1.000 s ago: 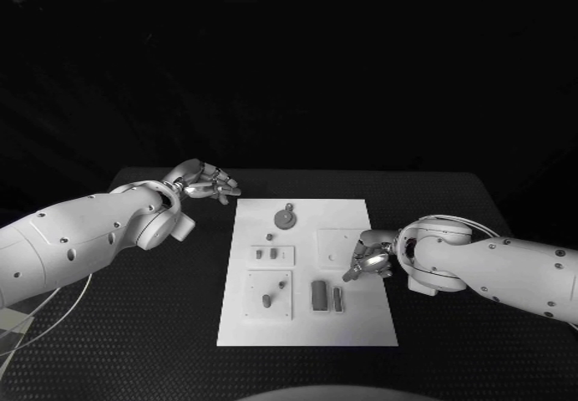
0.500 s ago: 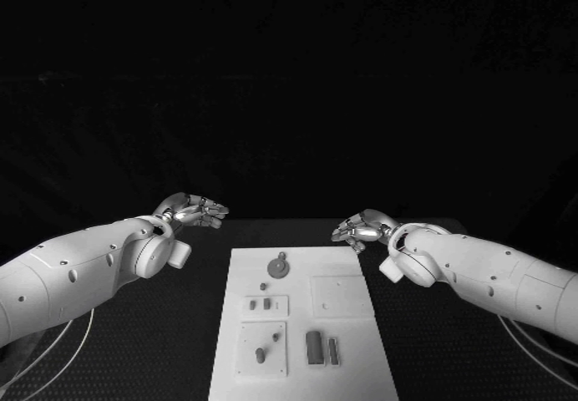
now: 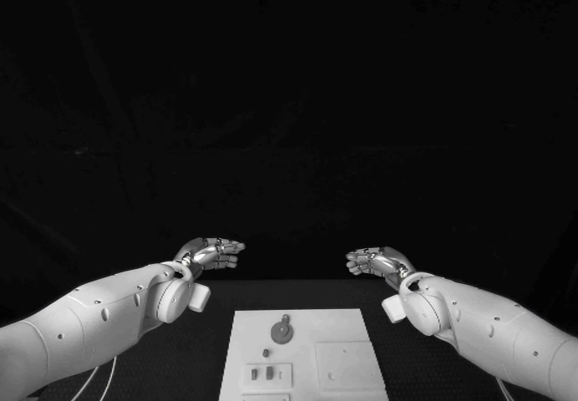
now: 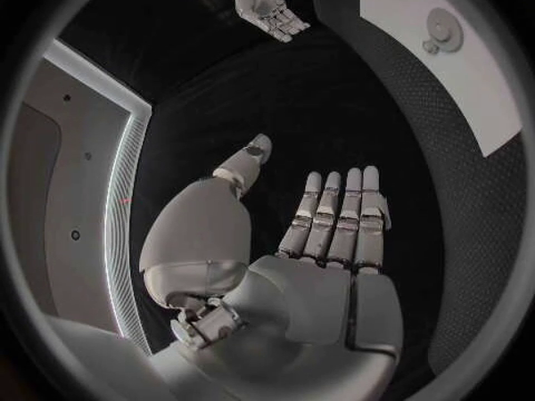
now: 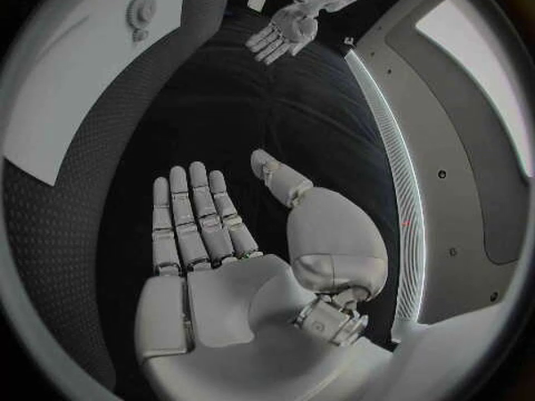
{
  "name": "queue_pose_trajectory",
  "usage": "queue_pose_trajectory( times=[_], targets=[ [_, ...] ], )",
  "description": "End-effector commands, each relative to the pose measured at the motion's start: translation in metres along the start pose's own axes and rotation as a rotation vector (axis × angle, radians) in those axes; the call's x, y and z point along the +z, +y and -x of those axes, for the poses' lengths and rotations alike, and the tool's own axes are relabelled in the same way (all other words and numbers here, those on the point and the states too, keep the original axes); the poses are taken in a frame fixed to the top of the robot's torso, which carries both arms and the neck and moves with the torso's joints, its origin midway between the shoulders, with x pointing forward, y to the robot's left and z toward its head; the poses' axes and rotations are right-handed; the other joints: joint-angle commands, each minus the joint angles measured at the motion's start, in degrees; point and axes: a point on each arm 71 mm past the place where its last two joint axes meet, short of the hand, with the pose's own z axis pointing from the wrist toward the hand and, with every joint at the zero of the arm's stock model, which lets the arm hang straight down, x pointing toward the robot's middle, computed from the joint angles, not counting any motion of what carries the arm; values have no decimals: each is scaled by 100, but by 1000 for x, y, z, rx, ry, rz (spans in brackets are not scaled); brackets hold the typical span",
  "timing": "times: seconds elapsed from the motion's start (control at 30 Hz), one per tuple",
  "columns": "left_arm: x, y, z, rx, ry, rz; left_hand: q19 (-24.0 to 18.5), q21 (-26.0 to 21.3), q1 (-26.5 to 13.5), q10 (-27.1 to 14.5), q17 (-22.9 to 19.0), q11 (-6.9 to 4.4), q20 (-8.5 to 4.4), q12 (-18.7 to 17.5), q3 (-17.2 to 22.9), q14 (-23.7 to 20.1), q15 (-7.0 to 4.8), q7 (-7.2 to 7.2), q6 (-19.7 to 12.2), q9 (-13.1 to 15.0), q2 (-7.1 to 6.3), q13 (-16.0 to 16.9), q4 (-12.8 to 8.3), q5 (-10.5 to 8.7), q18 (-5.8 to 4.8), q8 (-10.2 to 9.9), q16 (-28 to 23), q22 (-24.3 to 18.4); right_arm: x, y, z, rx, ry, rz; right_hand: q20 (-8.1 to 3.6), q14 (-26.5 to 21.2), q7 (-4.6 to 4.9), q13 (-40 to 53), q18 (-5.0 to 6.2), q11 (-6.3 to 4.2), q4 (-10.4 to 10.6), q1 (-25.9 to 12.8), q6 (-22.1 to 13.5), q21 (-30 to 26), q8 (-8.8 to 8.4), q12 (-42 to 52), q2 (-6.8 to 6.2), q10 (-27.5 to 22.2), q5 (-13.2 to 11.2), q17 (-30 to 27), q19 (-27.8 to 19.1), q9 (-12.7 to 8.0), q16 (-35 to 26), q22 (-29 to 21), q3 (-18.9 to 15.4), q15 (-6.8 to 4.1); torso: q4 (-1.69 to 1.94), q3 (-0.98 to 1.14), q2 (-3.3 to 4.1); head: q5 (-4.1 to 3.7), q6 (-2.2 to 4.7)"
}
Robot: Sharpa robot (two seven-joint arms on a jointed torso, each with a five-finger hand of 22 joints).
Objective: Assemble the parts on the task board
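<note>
The white task board (image 3: 327, 324) lies at the near middle of the black table. On its far end rests a round grey part (image 3: 282, 333), with smaller grey parts (image 3: 266, 353) in front of it. My left hand (image 3: 213, 252) hovers beyond the board's far left corner, and my right hand (image 3: 373, 261) beyond its far right corner. Both are lifted off the table. The left wrist view has the left hand (image 4: 324, 232) flat, fingers straight and apart from the thumb, holding nothing. The right hand (image 5: 206, 232) looks the same in its own wrist view.
A square white plate (image 3: 347, 366) sits on the board's right side and a small plate with two pegs (image 3: 267, 375) on its left. Black table mat (image 3: 205, 342) flanks the board. Each wrist view shows the other hand: right hand (image 4: 267, 9), left hand (image 5: 284, 36).
The camera has tilted up, shifting the whole picture. My right hand has left the board's right side and moved past its far end, fingers now spread. The left hand has lifted.
</note>
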Motion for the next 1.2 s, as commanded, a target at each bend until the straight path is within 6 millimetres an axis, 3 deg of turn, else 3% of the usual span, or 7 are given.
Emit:
queue_pose_trajectory(
  times=[0.03,0.23,0.27,0.37,0.4,0.97,1.2],
  targets=[
    [1,0,-4,-45,25,-35,-106,-17,-99,-101,-20,-29,26,-14,-88,-119,4,-30,-88,24,0,-56,9,-23,-87,-21,-72,-52,1,4,-6,56,15,58,56,78,-38,-568,-42,-18,10,-13,-91,-138,30,-396,5,199,-21,-251,-96,-100,-377,-37,-199,-25,-12,51,-42,15,156],
    [1,4,-13,-54,53,-34,-171,-9,-129,-146,-23,-52,51,-7,-136,-182,3,-41,-140,52,27,-98,11,-24,-87,-9,-89,-93,2,6,-10,62,26,68,102,60,-66,-1026,-42,-13,15,-32,-174,-245,76,-734,4,253,-19,-391,-216,-237,-636,-5,-437,-46,-31,109,-50,34,122],
    [0,6,-7,-25,19,-5,-3957,-380,-5701,-4510,-2808,-699,-503,-380,-2571,-3722,-982,-670,-3731,-2347,923,-643,958,-315,-87,-1642,-1428,-4126,2,4,-8,36,9,33,-1098,-3482,-1121,-2356,-566,-983,1584,-4921,-4258,-2043,-848,-1549,110,-4741,-377,-2196,-2291,-3578,-3170,-1865,-3576,-1117,-23,69,-40,24,145],
    [-1,7,-9,-29,17,-7,-3957,-380,-5701,-4510,-2808,-699,-503,-380,-2571,-3722,-982,-670,-3731,-2347,923,-643,958,-315,-87,-1642,-1428,-4126,1,4,-9,39,6,36,-1098,-3482,-1121,-2356,-566,-983,1584,-4921,-4258,-2043,-848,-1549,110,-4741,-377,-2196,-2291,-3578,-3170,-2149,-3576,-1117,-26,68,-48,24,119],
    [-1,8,-10,-31,15,-9,-3957,-380,-5701,-4510,-2808,-699,-503,-380,-2571,-3722,-982,-670,-3731,-2347,923,-643,958,-315,-87,-1642,-1428,-4126,1,4,-9,41,4,38,-1098,-3482,-1121,-2356,-566,-983,1584,-4921,-4258,-2043,-848,-1549,110,-4741,-377,-2196,-2291,-3578,-3170,-6186,-3576,-1117,-29,67,-55,23,99],
    [-64,26,-76,-166,-118,-85,-3957,-380,-5701,-4510,-2808,-699,-503,-380,-2571,-3722,-982,-670,-3731,-2347,923,-643,958,-315,-87,-1642,-1428,-4126,-50,13,-57,169,-135,95,-1098,-3482,-1121,-2356,-566,-983,1584,-4921,-4258,-2043,-848,-1549,110,-4741,-377,-2196,-2291,-3578,-3170,-6186,-3576,-1117,-176,15,-377,8,-904],
    [-94,26,-96,-198,-171,-98,-3957,-380,-5701,-4510,-2808,-699,-503,-380,-2571,-3722,-982,-670,-3731,-2347,923,-643,958,-315,-87,-1642,-1428,-4126,-83,17,-78,215,-197,79,-1098,-3482,-1121,-2356,-566,-983,1584,-4921,-4258,-2043,-848,-1549,110,-4741,-377,-2196,-2291,-3578,-3170,-6186,-3576,-1117,-194,9,-417,7,-1028]
  ],
)
